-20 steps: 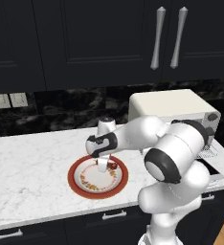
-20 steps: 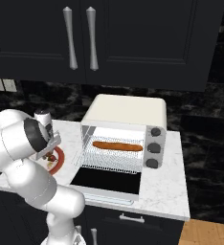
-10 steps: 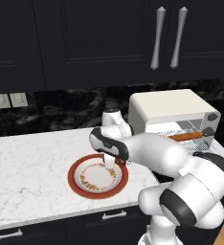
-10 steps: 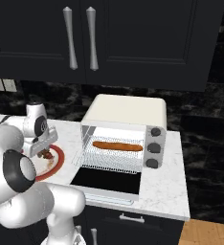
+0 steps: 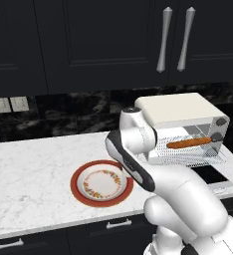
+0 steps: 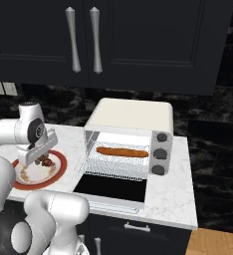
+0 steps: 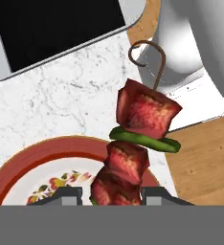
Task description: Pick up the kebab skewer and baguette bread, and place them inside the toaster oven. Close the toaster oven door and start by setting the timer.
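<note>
White marble counter (image 5: 34, 164) under dark cabinets. Toaster oven (image 6: 131, 137) as landmark: door (image 6: 110, 188) dropped open, baguette bread (image 6: 122, 151) on rack inside. Left of oven, gripper (image 7: 110, 194) clamped on kebab skewer (image 7: 135, 143), lifted above red-rimmed plate (image 5: 78, 188).

White marble table (image 5: 34, 164) carries red-rimmed plate (image 5: 78, 187) near front edge, toaster oven (image 6: 133, 117) toward right end by back wall, toaster oven door (image 6: 111, 188) lowered flat over table.
</note>
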{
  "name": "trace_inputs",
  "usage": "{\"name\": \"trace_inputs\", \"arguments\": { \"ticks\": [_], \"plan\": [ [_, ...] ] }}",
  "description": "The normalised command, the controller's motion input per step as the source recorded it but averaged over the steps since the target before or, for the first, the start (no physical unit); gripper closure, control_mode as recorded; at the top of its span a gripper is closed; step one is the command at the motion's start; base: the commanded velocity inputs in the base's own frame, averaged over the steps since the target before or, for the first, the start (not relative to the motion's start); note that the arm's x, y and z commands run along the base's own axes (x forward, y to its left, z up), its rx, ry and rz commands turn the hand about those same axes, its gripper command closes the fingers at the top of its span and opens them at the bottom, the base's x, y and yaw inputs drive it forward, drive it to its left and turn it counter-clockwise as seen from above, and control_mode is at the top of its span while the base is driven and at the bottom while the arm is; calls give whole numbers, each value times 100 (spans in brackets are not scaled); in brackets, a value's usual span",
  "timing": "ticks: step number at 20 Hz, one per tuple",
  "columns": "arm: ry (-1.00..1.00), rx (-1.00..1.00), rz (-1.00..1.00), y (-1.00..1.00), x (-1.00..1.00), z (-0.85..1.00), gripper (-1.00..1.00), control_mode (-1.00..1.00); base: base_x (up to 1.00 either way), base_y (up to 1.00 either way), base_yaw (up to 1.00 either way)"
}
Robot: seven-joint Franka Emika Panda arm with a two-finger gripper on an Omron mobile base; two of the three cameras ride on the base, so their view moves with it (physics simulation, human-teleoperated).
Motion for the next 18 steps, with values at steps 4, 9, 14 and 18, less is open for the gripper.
{"name": "trace_inputs", "arguments": {
  "ticks": [4, 9, 14, 18],
  "plan": [
    [0, -1, 6, -9, -11, 87, 100, -100, 0, 0, 0],
    [0, -1, 0, -67, -23, 69, 100, -100, 0, 0, 0],
    [0, 0, -1, -97, -3, 60, 100, -100, 0, 0, 0],
    [2, 0, -3, -100, -8, 40, 100, -100, 0, 0, 0]
  ]
}}
